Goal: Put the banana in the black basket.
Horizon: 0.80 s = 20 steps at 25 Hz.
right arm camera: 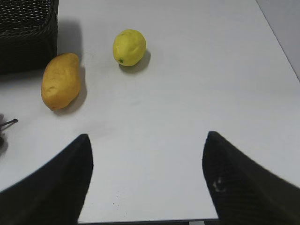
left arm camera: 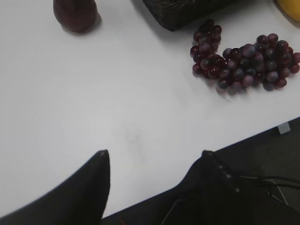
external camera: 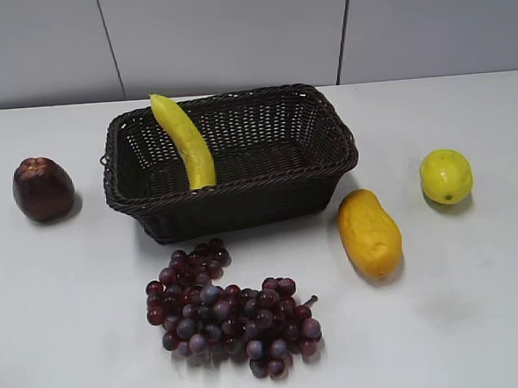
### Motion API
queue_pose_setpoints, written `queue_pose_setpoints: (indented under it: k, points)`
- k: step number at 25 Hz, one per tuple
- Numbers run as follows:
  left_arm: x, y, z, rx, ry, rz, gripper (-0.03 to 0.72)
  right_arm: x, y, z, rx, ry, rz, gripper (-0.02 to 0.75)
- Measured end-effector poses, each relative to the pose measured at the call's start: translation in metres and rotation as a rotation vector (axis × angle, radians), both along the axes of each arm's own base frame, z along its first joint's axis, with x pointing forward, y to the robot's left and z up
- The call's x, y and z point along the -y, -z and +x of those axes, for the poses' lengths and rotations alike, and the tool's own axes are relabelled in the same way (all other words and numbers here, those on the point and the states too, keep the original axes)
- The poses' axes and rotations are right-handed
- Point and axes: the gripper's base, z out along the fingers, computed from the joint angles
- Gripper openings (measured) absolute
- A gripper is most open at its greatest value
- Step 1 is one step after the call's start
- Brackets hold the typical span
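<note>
The black basket (external camera: 267, 189) is the biggest thing on the white table (external camera: 478, 321), stiff woven wicker w/ flared sides, so it prob won't budge or flex if bumped. The banana (external camera: 185, 141) is already in it, leaning w/ its lower end on the basket floor and its pointed tip poking up over the back rim, so the job looks pretty much done imo. If it needs regrabbing: looks light, firm, smooth skin so maybe a bit slippery, curved, so I'd pinch it mid-body across the narrow width, not at the tip. Left gripper (left arm camera: 152, 159) and right gripper (right arm camera: 147, 145) both hang over bare table, jaws spread wide, holding nothing.
</note>
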Motion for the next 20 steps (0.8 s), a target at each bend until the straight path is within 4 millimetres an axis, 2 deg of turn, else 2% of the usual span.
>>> queue_pose_setpoints:
  k: [3, 7, 9, 20]
  points:
    - [-0.008, 0.008, -0.018, 0.071, 0.000, -0.033, 0.599, 0.000, 0.000, 0.000, 0.000, 0.000, 0.000, 0.582]
    - [-0.013, 0.022, -0.028, 0.100, 0.000, -0.047, 0.665, 0.000, 0.000, 0.000, 0.000, 0.000, 0.000, 0.582]
    - [-0.013, 0.029, -0.028, 0.090, -0.001, -0.038, 0.677, 0.000, 0.000, 0.000, 0.000, 0.000, 0.000, 0.582]
    - [-0.011, 0.033, -0.025, 0.099, 0.000, -0.050, 0.675, 0.000, 0.000, 0.000, 0.000, 0.000, 0.000, 0.582]
